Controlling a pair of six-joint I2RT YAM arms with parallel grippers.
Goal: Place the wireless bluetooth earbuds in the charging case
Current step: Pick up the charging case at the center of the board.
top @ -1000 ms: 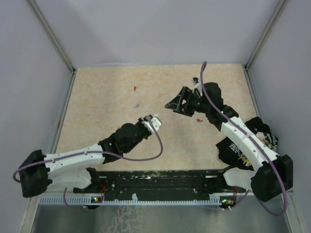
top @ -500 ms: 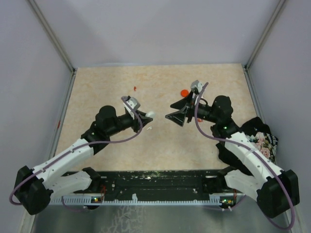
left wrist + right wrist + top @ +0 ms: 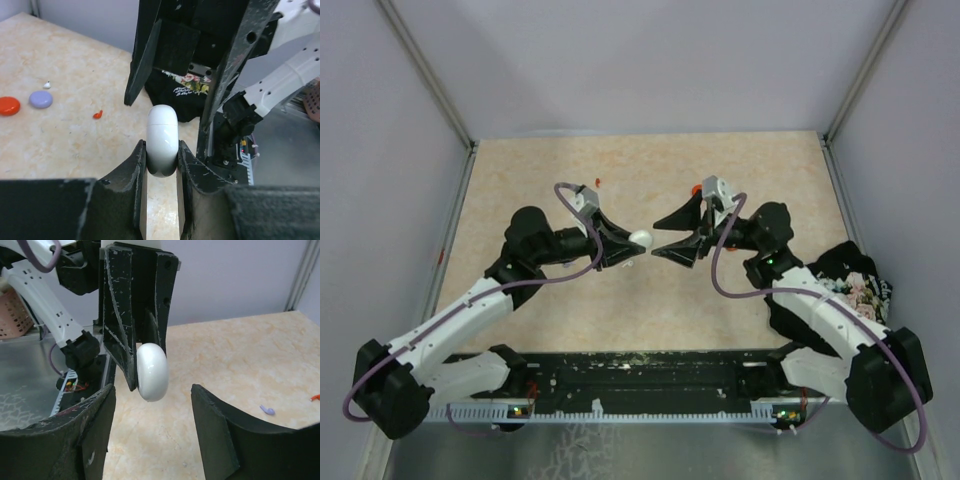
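The white charging case (image 3: 162,140), lid closed, is held up above the table with my left gripper (image 3: 161,150) shut on its lower half. In the top view the case (image 3: 641,239) hangs mid-table between the two grippers. My right gripper (image 3: 152,390) faces it, open, its fingers apart on either side of the case (image 3: 152,371) without touching. Earbuds lie loose on the table: a red one (image 3: 98,114), a white one (image 3: 47,85), a lavender one (image 3: 267,410) and another red one (image 3: 598,182).
A red disc (image 3: 8,105) and a lavender disc (image 3: 40,99) lie on the beige table (image 3: 540,170). A black cloth with a floral print (image 3: 845,285) is bunched at the table's right edge beside the right arm. Grey walls enclose the table.
The left gripper lifted the case higher and the right gripper turned toward it, so the two now meet tip to tip at mid-table. The right jaws narrowed slightly.
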